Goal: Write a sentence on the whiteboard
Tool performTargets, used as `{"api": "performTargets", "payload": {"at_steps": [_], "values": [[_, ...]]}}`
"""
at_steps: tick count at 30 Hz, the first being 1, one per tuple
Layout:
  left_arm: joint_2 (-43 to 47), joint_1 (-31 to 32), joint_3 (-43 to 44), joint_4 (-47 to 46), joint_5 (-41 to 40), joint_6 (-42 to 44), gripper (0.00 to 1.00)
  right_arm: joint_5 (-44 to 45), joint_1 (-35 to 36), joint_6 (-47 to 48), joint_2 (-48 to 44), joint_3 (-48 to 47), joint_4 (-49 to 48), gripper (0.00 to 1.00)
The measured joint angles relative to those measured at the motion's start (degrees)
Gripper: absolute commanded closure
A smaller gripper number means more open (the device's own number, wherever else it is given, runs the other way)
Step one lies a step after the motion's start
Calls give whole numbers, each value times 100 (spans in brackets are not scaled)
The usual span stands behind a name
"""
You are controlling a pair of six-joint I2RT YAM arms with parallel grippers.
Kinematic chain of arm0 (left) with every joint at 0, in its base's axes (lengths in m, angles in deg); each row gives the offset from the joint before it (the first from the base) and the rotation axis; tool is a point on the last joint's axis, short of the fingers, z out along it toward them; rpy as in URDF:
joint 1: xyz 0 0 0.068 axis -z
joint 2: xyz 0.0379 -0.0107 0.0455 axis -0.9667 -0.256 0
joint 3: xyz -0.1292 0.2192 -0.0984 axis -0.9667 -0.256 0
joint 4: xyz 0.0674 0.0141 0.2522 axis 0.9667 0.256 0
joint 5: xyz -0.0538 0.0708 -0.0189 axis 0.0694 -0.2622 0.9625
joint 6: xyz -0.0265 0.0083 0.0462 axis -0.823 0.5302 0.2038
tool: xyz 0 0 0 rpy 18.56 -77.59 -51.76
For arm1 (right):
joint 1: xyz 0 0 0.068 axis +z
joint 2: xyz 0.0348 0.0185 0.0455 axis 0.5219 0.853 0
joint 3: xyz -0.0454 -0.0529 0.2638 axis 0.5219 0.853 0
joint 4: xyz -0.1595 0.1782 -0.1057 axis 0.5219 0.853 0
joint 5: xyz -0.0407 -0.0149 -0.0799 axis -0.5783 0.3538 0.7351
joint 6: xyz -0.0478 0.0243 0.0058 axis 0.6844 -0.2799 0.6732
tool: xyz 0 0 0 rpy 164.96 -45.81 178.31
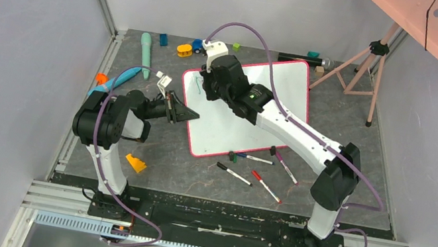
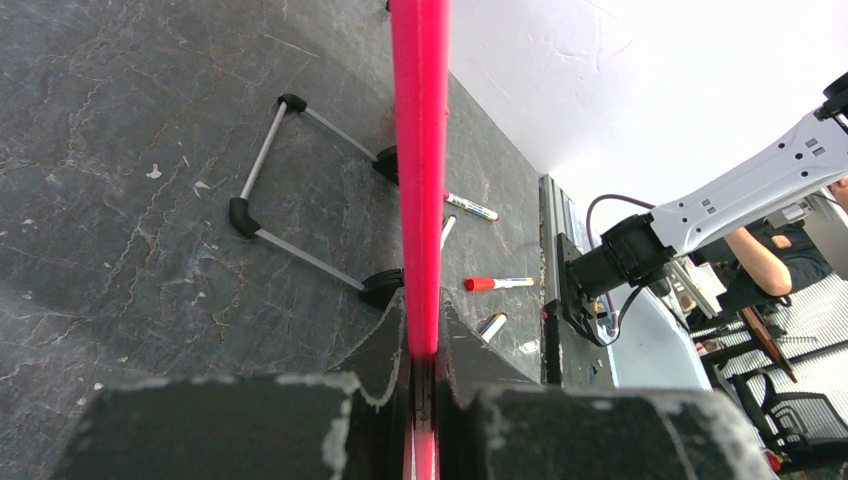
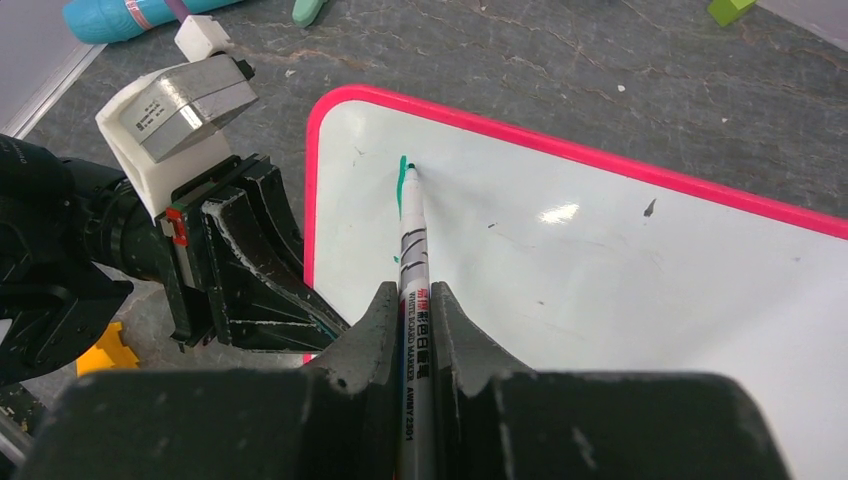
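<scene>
The whiteboard, white with a pink-red rim, lies tilted on the dark table. My left gripper is shut on its left rim; in the left wrist view the rim runs straight up from between the fingers of the left gripper. My right gripper hangs over the board's far left corner, and in its wrist view the right gripper is shut on a green whiteboard marker. The marker's tip rests on the whiteboard at a short green stroke, all that shows of the sentence.
Several loose markers lie by the board's near edge. A yellow block sits near the left arm. A teal tool, a yellow toy and small blocks line the back. A pink tripod stands at back right.
</scene>
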Motion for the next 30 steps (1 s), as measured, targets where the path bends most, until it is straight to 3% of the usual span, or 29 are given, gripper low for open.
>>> {"api": "performTargets", "payload": {"at_steps": [30], "values": [[2, 0, -7, 0, 13, 2, 98, 208, -66, -2, -420, 365, -98, 100]]}}
